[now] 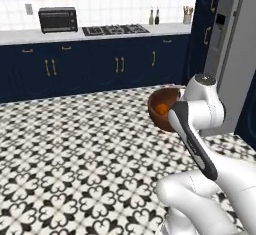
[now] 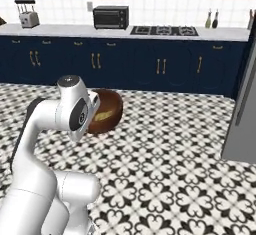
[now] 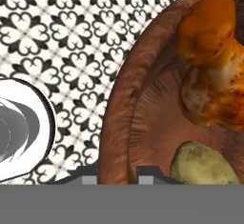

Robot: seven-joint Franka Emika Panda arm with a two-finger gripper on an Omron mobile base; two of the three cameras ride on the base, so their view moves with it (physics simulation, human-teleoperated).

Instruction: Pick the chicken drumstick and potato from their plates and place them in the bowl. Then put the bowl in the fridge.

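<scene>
The two small dark tips of the gripper (image 3: 118, 173) straddle the near rim of the deep, round, reddish-brown wooden-looking bowl (image 3: 119, 108), one tip outside the wall and one inside, pinched tight on that rim. Just past the inner tip, low in the hollow, lies the small oval yellowish-tan potato (image 3: 202, 163). Beyond it, higher up the inner wall, sits the orange-brown roasted chicken drumstick (image 3: 212, 61), its fat end toward the top of the hand view (the thin bone end is cut off by the frame edge). The two pieces lie close together; whether they touch cannot be told.

From the base cameras the bowl (image 1: 161, 110) hangs in the air over the black-and-white patterned tile floor (image 1: 75, 154), tipped so its mouth faces the left camera, with an orange patch of the drumstick (image 1: 161, 109) showing inside. The white arm's wrist covers the bowl's right side there. In the right base view the bowl (image 2: 107, 111) peeks out from behind the wrist.

Further off to the right stands the tall grey metallic fridge (image 1: 235, 54), with a dark panel in its front. Along the back wall run navy cabinets with brass handles (image 1: 100, 66) under a pale counter carrying a black toaster oven (image 1: 58, 19) and a gas cooktop (image 1: 115, 29).
</scene>
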